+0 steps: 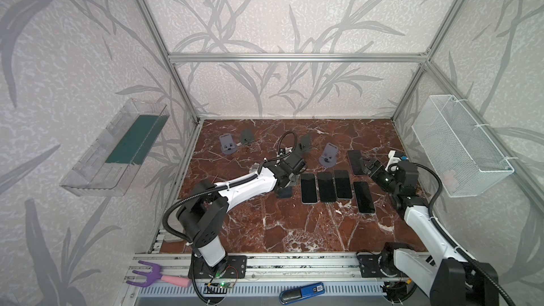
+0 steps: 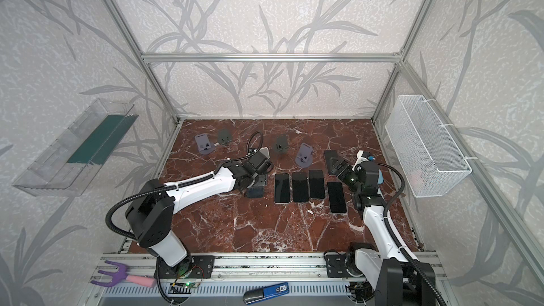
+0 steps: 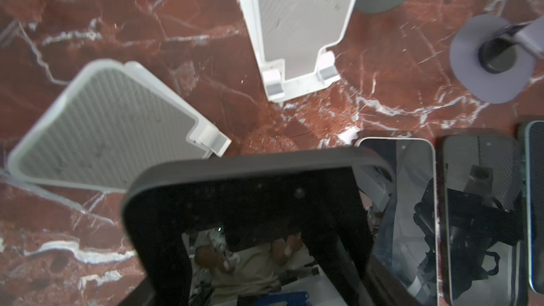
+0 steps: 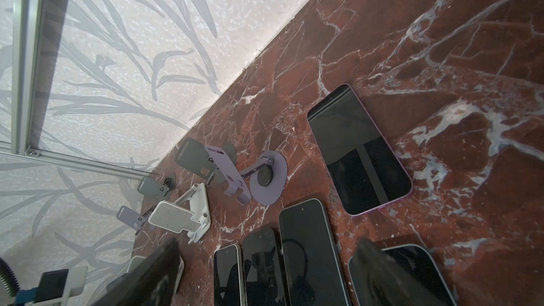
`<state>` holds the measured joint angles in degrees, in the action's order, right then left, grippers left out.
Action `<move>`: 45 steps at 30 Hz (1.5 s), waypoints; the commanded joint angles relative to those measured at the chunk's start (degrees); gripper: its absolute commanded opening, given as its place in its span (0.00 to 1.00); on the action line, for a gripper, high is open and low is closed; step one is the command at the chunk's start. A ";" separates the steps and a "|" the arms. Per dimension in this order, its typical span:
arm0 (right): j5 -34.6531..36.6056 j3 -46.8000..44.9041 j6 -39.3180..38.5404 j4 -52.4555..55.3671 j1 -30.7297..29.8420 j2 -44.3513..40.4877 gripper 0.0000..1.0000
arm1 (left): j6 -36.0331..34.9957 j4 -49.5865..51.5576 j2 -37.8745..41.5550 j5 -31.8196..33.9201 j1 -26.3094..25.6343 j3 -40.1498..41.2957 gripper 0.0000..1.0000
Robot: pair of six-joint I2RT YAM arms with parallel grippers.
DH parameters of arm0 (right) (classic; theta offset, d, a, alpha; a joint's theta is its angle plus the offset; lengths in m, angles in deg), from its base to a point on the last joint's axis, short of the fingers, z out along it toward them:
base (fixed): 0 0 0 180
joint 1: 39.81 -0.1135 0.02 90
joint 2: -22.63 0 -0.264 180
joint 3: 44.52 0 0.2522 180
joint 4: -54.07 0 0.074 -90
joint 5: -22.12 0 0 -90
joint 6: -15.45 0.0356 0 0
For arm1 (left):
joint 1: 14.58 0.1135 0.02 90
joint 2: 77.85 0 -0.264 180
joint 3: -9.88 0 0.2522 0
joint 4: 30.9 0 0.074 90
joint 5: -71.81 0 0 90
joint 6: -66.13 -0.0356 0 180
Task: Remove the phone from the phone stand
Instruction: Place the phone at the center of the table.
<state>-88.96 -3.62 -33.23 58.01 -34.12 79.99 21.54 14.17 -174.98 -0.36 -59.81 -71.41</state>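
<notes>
My left gripper (image 1: 287,183) is shut on a dark-cased phone (image 3: 250,216), which fills the near part of the left wrist view with its glossy screen up; the jaws are hidden behind it. In a top view the phone (image 1: 285,193) hangs tilted just over the marble. Two empty white phone stands (image 3: 300,30) (image 3: 112,125) lie beyond it, apart from the phone. My right gripper (image 1: 369,169) stands open with nothing between its fingers (image 4: 147,275), well above the table by a flat phone (image 1: 356,161) at the right.
Several more phones (image 1: 326,186) lie flat side by side mid-table. Purple stands (image 1: 228,144) (image 1: 329,156) and grey stands (image 1: 246,136) (image 1: 305,142) stand at the back. A wire basket (image 1: 459,145) hangs on the right wall and a clear tray (image 1: 117,148) on the left.
</notes>
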 commanded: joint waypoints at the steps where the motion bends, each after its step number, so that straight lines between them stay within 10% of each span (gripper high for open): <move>1: -0.61 -0.59 -0.46 -0.40 0.13 -0.18 0.92 | 4.74 0.89 -1.15 -0.13 -0.04 -1.23 0.35; 18: 0.41 -0.68 -1.26 -0.90 -0.94 0.47 0.92 | 1.81 4.19 -12.08 -11.13 0.50 -6.02 0.24; 45: 1.71 -0.68 -2.34 -0.63 -1.47 1.34 0.92 | -3.66 2.81 -17.39 -21.38 4.37 -7.32 0.37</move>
<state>-87.82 -3.64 -34.54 57.94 -35.23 80.85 18.19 16.46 -189.79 -18.07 -55.16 -78.78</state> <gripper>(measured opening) 0.917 0.714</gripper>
